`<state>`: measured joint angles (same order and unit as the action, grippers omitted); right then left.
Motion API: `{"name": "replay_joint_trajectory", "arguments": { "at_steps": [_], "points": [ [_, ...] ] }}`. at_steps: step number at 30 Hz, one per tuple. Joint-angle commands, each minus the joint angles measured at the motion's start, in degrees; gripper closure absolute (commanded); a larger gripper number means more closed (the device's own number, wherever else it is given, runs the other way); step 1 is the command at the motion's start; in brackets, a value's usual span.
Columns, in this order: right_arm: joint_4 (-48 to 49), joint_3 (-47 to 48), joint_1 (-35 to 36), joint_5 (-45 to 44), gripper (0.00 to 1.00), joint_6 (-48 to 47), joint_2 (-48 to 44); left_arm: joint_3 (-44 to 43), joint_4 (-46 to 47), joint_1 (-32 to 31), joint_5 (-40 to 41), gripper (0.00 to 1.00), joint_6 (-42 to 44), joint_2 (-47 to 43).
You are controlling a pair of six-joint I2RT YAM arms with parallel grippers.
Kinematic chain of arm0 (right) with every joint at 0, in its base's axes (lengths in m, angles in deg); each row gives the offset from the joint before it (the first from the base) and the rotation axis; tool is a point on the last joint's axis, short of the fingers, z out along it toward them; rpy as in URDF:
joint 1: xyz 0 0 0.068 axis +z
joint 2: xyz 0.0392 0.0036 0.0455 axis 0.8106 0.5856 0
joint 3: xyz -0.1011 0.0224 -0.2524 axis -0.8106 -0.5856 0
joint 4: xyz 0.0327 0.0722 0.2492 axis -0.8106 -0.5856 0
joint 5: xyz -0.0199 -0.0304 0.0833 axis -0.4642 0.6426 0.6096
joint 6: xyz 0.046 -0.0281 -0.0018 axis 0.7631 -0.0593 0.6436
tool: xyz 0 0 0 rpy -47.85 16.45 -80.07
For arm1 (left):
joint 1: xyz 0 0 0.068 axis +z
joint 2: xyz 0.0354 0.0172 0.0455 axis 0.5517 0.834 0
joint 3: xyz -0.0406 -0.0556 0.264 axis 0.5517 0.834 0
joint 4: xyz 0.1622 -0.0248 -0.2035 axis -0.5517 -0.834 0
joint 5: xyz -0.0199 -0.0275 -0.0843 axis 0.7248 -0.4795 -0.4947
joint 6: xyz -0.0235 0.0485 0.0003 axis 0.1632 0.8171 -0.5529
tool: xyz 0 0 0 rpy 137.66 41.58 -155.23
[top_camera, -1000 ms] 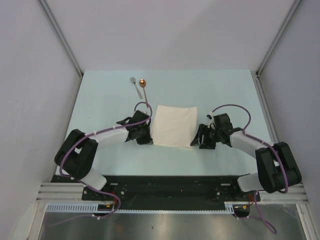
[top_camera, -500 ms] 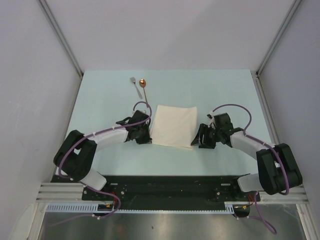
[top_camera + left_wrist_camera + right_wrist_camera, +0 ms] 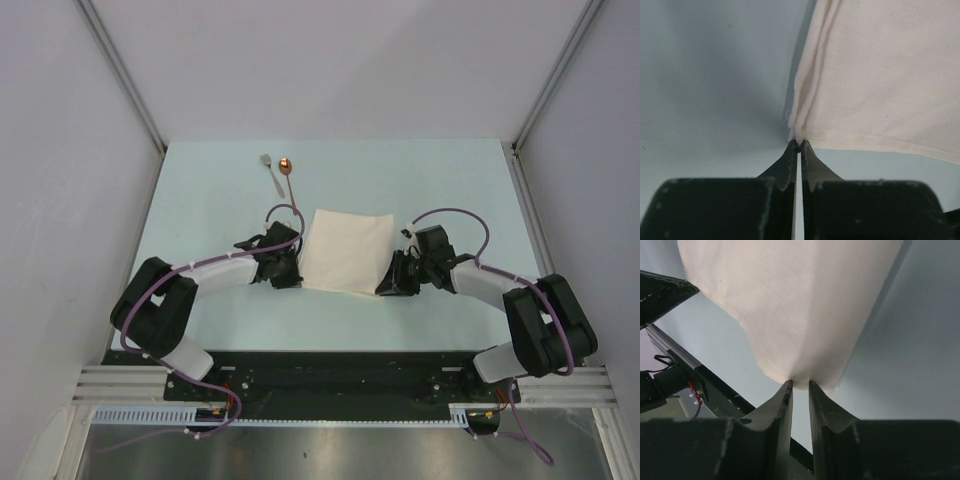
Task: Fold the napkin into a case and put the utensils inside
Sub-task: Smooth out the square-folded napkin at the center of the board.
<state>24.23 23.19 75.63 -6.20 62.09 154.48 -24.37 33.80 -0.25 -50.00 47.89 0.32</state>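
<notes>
Two claws on one napkin (image 3: 347,250), which lies flat in the middle of the table (image 3: 450,180). It's squarish & already doubled (left wrist view shows at least two layers along the edge). At its 7 o'clock corner the left claw (image 3: 799,145) has its jaws pressed together, w/ the layered corner nipped at the very tips. At the 5 o'clock corner the right claw (image 3: 800,385) has its jaws close but w/ a slim gap showing. The corner sits right at the tips and puckers a bit, so can't tell if it's truly bitten or only touched. The fork (image 3: 268,170) & spoon (image 3: 288,172) lie side by side approx 11 o'clock from the napkin, the spoon's handle end close to it, toward the far edge.

Handling: the cloth is light, soft & floppy, so it'll prob sag btwn two grips. Layers may slide or peel apart if only the top one is caught. Best hold = the corners, all layers together, both sides lifted level. The left tip-pinch looks shallow and could slip under a tug. Fork & spoon are the opposite: hard, slick, thin, flat on the table. Take them by the handle, approx mid-length. Looks like the folding stage; no narrow case yet.
</notes>
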Motion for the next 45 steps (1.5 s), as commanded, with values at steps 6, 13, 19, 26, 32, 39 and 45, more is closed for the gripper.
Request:
{"name": "replay_joint_trajectory", "arguments": {
  "at_steps": [6,13,19,26,32,39,45],
  "points": [
    [7.92,2.88,0.06,3.09,0.8,0.72,8.57,-0.1,1.34,-0.1,2.75,0.81,3.87,-4.53],
    [5.46,2.09,-0.29,2.91,0.83,-0.15,7.52,-1.42,4.23,-0.1,-3.44,0.62,5.46,-11.67],
    [1.6,3.93,-0.56,2.39,0.83,-0.68,4.97,-6.42,6.53,-0.1,-10.08,0.69,4.32,1.41],
    [-4.03,8.67,0.41,0.54,0.8,-0.86,-1.09,-4.06,4.86,2.79,-2.61,0.71,5.72,5.82],
    [-0.26,10.36,1.46,1.59,0.8,-0.51,5.58,-2.74,5.56,3.06,-2.51,0.73,5.11,6.27],
    [3.96,3.94,0.68,0.19,0.82,-0.68,8.93,-2.3,4.07,3.15,-0.67,0.73,5.81,6.18],
    [2.21,2.88,-2.49,-3.32,0.82,-4.72,9.28,-1.33,4.33,3.24,1.27,0.73,5.99,5.82]
  ]
}}
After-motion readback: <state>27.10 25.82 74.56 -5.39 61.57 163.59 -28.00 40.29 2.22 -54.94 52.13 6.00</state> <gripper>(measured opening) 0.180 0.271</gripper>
